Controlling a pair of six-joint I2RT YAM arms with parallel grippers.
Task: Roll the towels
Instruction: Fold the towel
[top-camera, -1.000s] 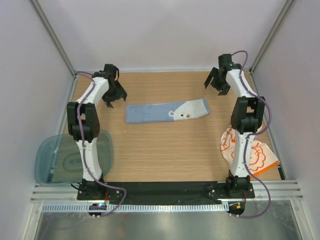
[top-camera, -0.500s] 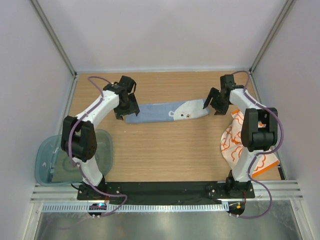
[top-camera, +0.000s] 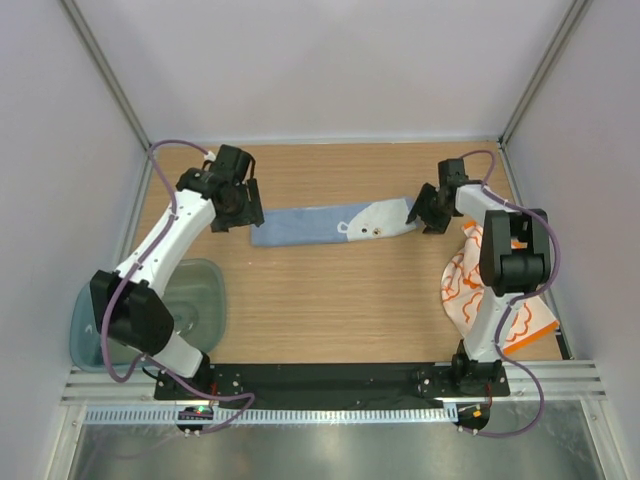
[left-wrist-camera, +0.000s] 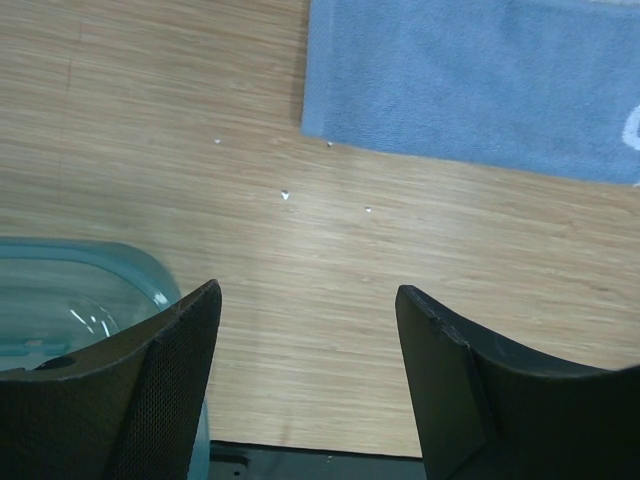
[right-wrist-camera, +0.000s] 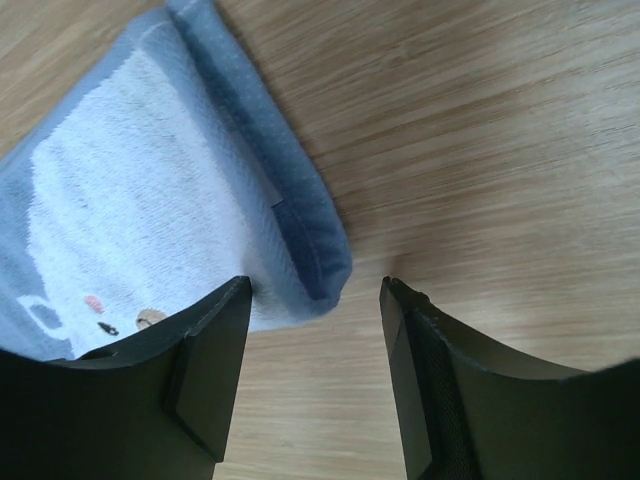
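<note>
**Top view.** 1 blue towel (top-camera: 330, 222) lies flat as a long strip across the far middle of the table (top-camera: 330, 310).

**Left gripper** (left-wrist-camera: 308, 300): the fingers are spread with nothing between them. They are over bare wood just off the strip's left end, clear of it.

**Right gripper** (right-wrist-camera: 315, 290): the fingers are spread and straddle the folded corner of the strip's pale right end. Whether they touch it cannot be judged.

**Other items.** 1 orange towel (top-camera: 525, 320) lies crumpled at the right edge, partly hidden by the right arm. The tray (top-camera: 85, 300) at the left edge is partly covered by the left arm, and its contents are unclear.
</note>
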